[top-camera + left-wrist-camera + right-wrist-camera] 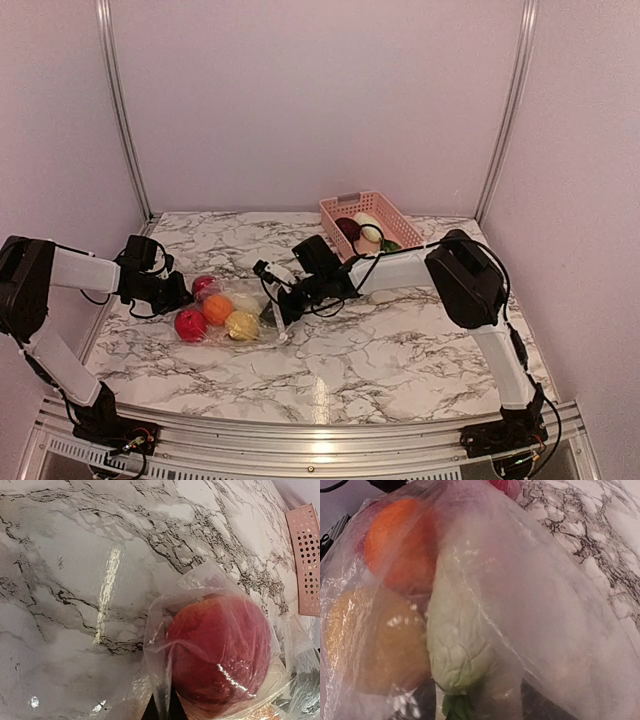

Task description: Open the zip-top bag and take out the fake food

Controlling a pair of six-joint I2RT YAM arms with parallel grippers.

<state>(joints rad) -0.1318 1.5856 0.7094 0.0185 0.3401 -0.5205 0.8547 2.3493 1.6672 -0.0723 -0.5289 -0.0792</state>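
Crinkly zip-top bag [262, 330], round fake food [217, 308] inside; L gripper [181, 296], R gripper [279, 307] at ends, opening unclear.

The top external view sits high behind both arm bases, facing forward and down. It is far enough back to hold the whole counter [400, 340], the zip-top bag [250, 312] and the pink basket [398, 222]. The left wrist view looks out ahead of the left jaws, very near one end of the bag, where a red fruit [217, 652] fills the lower right. Beyond it the counter runs away to the basket's edge. The right wrist view looks ahead of the right jaws from the opposite end, so near that the bag, with an orange fruit [400, 540] and a pale leafy piece [457, 645], almost fills it. All three share the bag; top and left wrist share the basket.
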